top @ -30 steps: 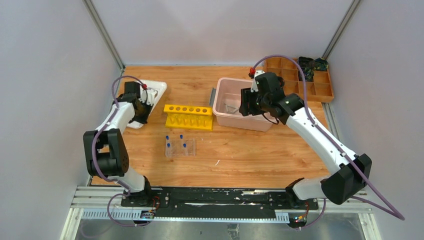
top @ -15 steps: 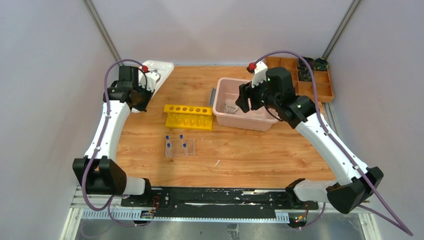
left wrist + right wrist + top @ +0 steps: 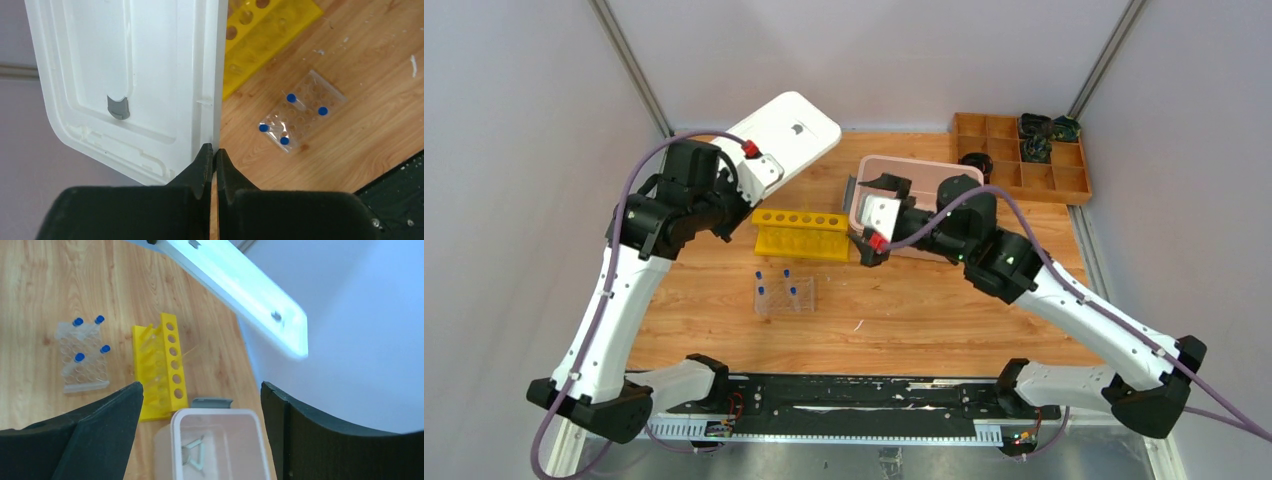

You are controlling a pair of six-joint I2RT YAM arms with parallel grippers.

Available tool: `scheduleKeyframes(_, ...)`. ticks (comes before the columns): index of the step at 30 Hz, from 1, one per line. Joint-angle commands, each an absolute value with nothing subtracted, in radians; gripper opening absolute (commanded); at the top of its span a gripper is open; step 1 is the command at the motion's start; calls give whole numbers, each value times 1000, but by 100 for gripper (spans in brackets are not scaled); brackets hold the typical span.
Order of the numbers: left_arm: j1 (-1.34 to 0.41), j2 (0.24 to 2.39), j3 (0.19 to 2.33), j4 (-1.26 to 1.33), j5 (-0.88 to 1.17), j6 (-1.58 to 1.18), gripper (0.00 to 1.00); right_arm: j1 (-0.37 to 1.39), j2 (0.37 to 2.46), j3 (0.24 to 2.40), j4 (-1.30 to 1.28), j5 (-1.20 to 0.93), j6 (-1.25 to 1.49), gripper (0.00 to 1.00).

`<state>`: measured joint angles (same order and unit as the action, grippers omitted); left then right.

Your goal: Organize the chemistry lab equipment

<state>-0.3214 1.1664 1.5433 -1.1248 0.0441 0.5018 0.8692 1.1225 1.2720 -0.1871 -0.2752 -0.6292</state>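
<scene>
The left gripper (image 3: 214,151) has raised the white lid (image 3: 786,128) off the table (image 3: 924,310), pinching its edge; the right gripper (image 3: 200,400), swung leftward, gapes empty above the pink tub (image 3: 175,421); the white triangle (image 3: 195,454) inside, directly beneath, nearer this arm.

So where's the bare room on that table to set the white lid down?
Bare wood lies between the clear tube rack and the black rail, and widely right of that rack, in front of the pink tub. Crowded: the back strip, where yellow rack, tub and wooden tray line up.
</scene>
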Motion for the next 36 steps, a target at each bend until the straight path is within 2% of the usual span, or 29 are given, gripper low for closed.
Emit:
scheduleKeyframes(1, -396, 1123, 1583, -1199, 49, 547, 0, 986, 1121, 1196, -44, -183, -1041, 91)
scheduleKeyframes(5, -444, 1112, 1588, -1241, 27, 583, 0, 1046, 1160, 1181, -9, -120, -1187, 91)
scheduleKeyframes(15, -490, 1089, 1605, -1300, 17, 667, 0, 1090, 1365, 1284, -27, -63, -1350, 91)
scheduleKeyframes(26, -494, 1043, 1593, -1304, 46, 729, 0, 1098, 1543, 1332, 143, 67, -1453, 80)
scheduleKeyframes(30, -494, 1031, 1597, -1302, 62, 749, 0, 1110, 1574, 1329, 202, 114, -1457, 68)
scheduleKeyframes(35, -494, 1030, 1611, -1299, 74, 767, 0, 1135, 1588, 1296, 340, 177, -1485, 41)
scheduleKeyframes(36, -494, 1031, 1619, -1298, 78, 772, 5, 1136, 1587, 1295, 358, 184, -1484, 35)
